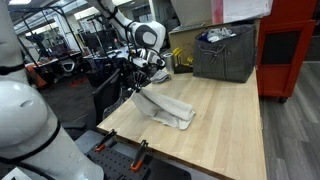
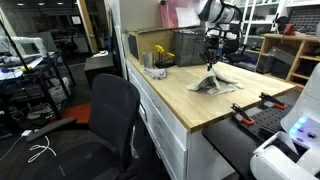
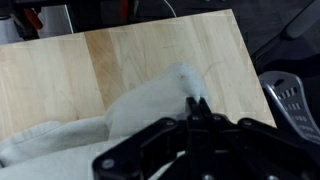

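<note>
Arm (image 1: 122, 22) bent downward, gripper (image 1: 143, 88) pinching white cloth (image 1: 172, 110) corner; wooden table (image 1: 232, 125)

Overhead room light fell evenly on the table (image 1: 225, 125); a soft shadow lay under the cloth (image 1: 170, 108) on it. Beyond the table, the background was dim. Wrist view soft, gripper (image 3: 197, 103) blurred and dark.

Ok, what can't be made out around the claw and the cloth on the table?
- Wrist view: the claw has its tips sunk in the cloth, so how much is pinched is hidden.
- Wrist view: the cloth's lower left end is cut off by the picture edge.
- Exterior view: what lies in the grey bin is mostly hidden by its wall.
</note>
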You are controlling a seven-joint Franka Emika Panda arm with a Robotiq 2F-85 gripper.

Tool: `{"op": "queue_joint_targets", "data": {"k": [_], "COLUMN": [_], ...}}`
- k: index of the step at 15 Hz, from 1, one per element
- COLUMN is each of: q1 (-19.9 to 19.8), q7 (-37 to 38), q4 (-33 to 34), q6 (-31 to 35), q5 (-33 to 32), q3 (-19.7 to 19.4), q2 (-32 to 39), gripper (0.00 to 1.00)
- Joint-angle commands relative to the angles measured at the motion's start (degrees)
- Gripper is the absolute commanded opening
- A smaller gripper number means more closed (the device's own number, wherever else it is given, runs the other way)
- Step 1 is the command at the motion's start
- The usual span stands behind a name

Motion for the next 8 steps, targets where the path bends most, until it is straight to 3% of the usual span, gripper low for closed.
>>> {"op": "queue_joint_targets", "data": {"k": [1, 8], "q1": [-0.12, 0.74], "q7": [-1.03, 0.16], "q4": [-2.84, -5.43], "q6": [1.19, 7.24], "q5": [1.44, -0.49], "q3": [-1.95, -4.29], "q2": [-7.86, -18.40], "gripper": [0.01, 0.01]}}
